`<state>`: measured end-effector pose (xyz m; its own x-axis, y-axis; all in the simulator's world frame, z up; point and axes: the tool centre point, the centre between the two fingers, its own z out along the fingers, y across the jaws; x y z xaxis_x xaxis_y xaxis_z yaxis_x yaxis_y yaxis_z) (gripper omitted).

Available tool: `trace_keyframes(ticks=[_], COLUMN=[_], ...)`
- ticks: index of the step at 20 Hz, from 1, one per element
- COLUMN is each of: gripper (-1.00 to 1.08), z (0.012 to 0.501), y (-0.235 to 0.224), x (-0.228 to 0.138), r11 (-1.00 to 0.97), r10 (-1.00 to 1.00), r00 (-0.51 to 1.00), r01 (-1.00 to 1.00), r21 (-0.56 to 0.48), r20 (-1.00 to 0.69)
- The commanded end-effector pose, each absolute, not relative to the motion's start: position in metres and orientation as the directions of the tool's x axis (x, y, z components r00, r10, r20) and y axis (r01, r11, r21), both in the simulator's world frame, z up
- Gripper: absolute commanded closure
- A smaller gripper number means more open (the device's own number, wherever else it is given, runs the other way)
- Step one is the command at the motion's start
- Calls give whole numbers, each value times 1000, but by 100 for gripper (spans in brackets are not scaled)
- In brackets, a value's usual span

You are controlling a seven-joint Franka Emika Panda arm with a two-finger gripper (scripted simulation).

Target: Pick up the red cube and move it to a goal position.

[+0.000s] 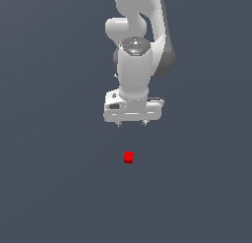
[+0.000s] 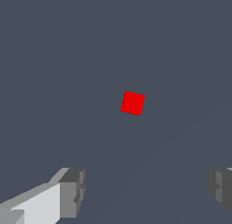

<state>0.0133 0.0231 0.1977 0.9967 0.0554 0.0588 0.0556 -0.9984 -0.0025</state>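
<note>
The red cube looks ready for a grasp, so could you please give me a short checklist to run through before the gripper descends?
1. Jaws open: ok. The gripper shows its fingers spread wide in the wrist view.
2. Gap wider than the target: ok. The red cube is far narrower than the spread.
3. Cube free: ok. It lies untouched on the dark surface, apart from the fingers.
4. Path clear: ok. Nothing else shows near the cube.
5. Centred over the cube: not ok. In the wrist view the cube lies away from the fingers, not between them.
6. Goal position: cannot tell. No marker is visible.
</note>
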Motion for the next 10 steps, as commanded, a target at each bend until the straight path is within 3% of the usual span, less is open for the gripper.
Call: trace_keyframes(ticks=[1,10], gripper=[-92,-92], z=[198,178], y=[23,23], x=[13,21], r11=[-998,-1000], r10=[55,30], r00=[997,998], r01=[56,31], r21=[-2,-2], r20=[59,52])
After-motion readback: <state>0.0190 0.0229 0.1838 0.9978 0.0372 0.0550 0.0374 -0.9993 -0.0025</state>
